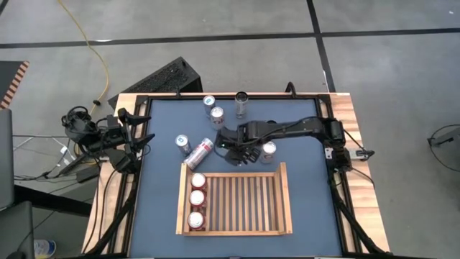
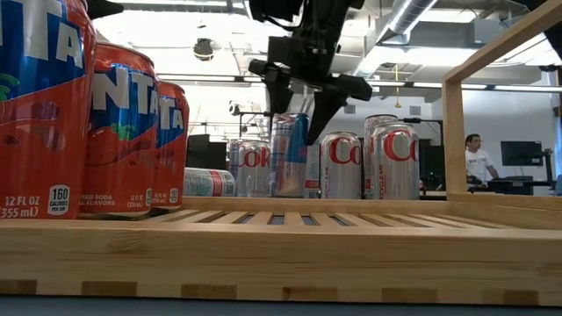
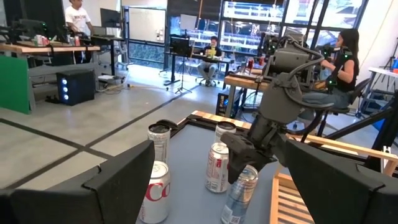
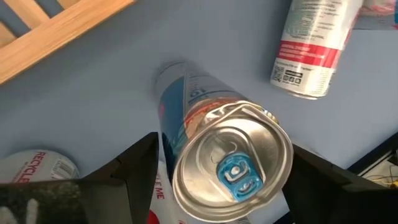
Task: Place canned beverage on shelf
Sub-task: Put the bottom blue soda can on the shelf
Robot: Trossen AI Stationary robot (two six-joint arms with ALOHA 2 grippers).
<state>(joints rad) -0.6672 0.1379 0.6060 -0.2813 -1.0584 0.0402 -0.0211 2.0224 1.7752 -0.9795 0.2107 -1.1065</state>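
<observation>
Blue tabletop (image 1: 162, 194) framed in pale wood fills the high view, with the slatted shelf (image 1: 282, 201) toward its near edge holding three red soda cans (image 1: 197, 200) in a column at its left end. Just beyond the shelf's far rim, the right gripper (image 1: 237, 149) grips a slim blue-and-silver can (image 1: 228, 143); the left gripper (image 1: 133, 137) waits at the tabletop's left edge, fingers spread wide.

At table height, the right gripper (image 2: 300, 98) hangs fingers-down above the slim can (image 2: 290, 154), fingers closed on its sides near the top. Silver cola cans (image 2: 392, 161) stand close beside it.

From the left wrist, the slim can (image 3: 239, 193) stands upright beneath the right arm (image 3: 273, 118).

Through the right wrist camera, the can's lid (image 4: 233, 168) sits centred between the fingers (image 4: 134, 171), a fallen silver can (image 4: 314, 43) lying nearby.

Judging by its look, the can is rigid, smooth and slippery, moderately heavy if full, and easily tipped. Gripping the straight wall just below the rim, squarely across its width, should hold best.
</observation>
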